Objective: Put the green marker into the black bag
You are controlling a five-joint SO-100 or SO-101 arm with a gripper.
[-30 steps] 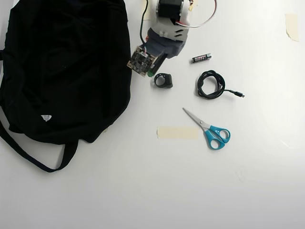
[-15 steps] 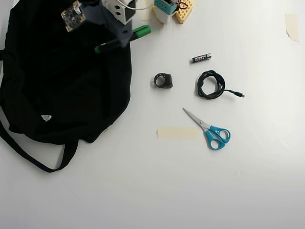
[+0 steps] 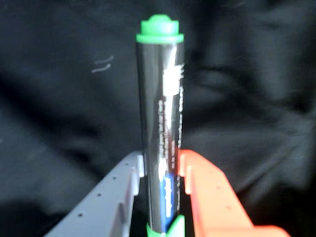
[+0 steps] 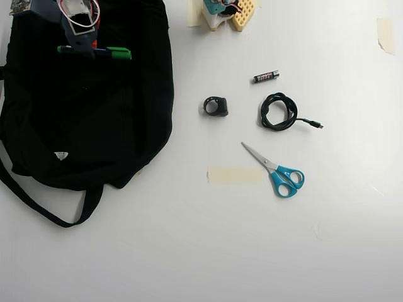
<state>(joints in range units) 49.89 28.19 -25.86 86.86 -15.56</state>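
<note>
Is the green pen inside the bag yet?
Not yet: the gripper is shut on the green marker, held lying flat over the black bag.

the green marker (image 4: 94,51) sits crosswise in my grip over the upper part of the black bag (image 4: 82,119), lying level in the overhead view with its bright green cap to the right and its small green end to the left. in the wrist view the marker (image 3: 160,128) points straight up the frame, its dark glossy barrel carrying fine print, the small green end at the top and the edge of the cap at the bottom. the bag (image 3: 256,98) fills the background there as creased black fabric. from overhead it is soft, spread flat, with a strap looping out at its lower left and a small white label.
</note>
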